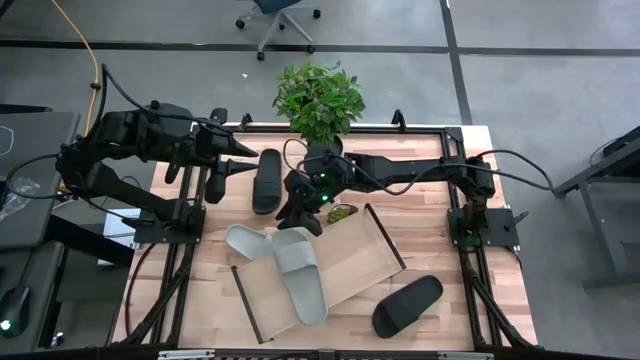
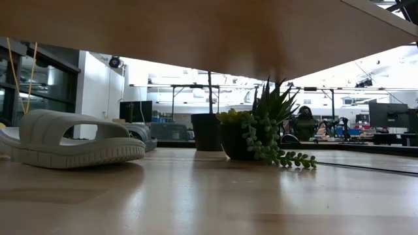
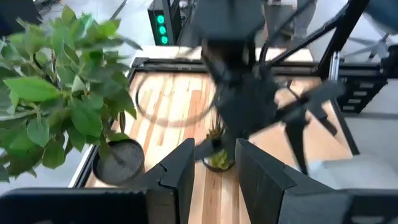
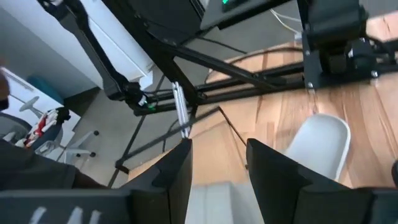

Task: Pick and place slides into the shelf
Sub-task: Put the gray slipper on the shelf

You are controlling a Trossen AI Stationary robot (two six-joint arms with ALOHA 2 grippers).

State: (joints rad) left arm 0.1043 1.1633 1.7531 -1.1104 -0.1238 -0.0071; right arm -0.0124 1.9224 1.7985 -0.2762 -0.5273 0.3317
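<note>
Right gripper: jaws spread, above the grey slides at the shelf edge | Left gripper: jaws slightly open, beside a black slide | second black slide on the tabletop

We are seeing a slatted pale wood table with a slight sheen, a smooth light-wood shelf, and matt, rubbery grey slides with ribbed soles.

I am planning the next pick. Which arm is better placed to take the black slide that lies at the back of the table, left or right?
Probably the left. The left gripper, fingers slightly open, hovers right beside that black slide. The right gripper is over the grey slides at the shelf.
</note>
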